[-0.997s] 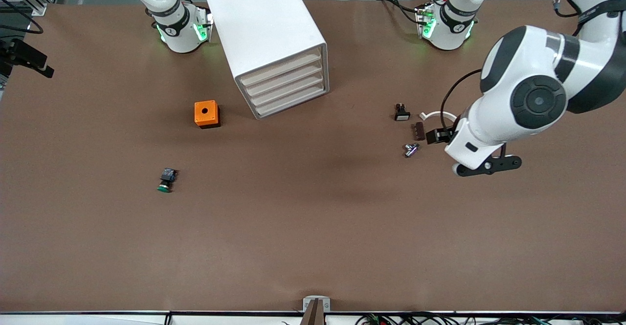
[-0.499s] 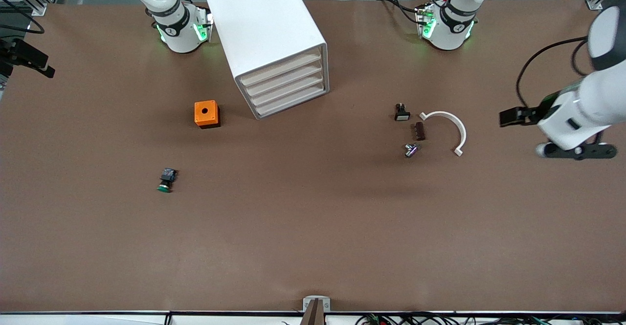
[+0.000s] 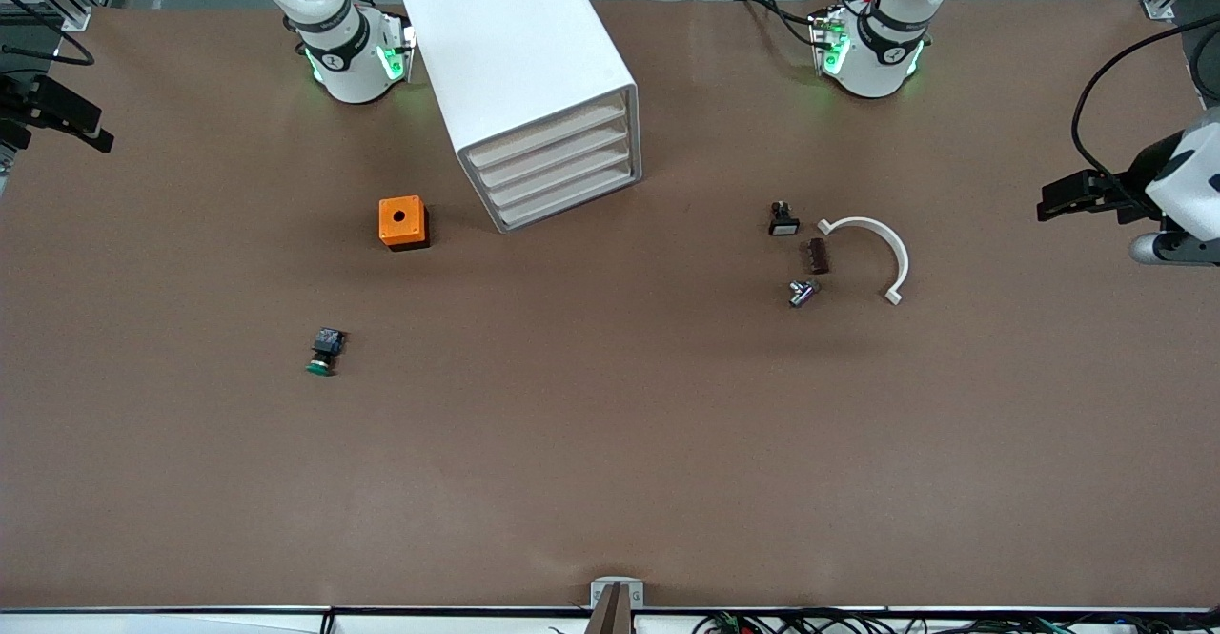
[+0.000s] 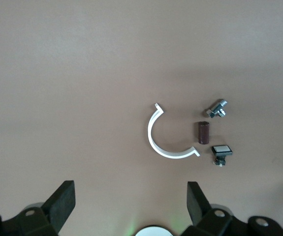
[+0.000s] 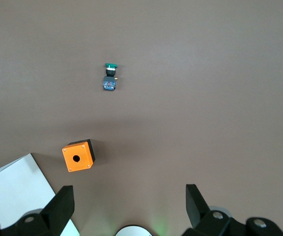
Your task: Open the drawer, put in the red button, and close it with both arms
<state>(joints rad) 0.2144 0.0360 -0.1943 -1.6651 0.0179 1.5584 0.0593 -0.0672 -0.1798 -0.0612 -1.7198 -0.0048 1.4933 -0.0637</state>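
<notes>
The white cabinet stands between the arms' bases with all its drawers shut. The drawer is the second from its top. The red button is out of view. My left gripper hangs open and empty, high over the table toward the left arm's end. The left arm shows at the edge of the front view. High up, my right gripper is also open and empty, over the bare table beside the cabinet's corner.
An orange box with a hole sits beside the cabinet. A green-capped button lies nearer the front camera. A white arc, a white-capped button, a brown cylinder and a metal part lie toward the left arm's end.
The left arm has swung away from over the small parts toward its end of the table, uncovering the white arc. Both grippers have stayed open.
</notes>
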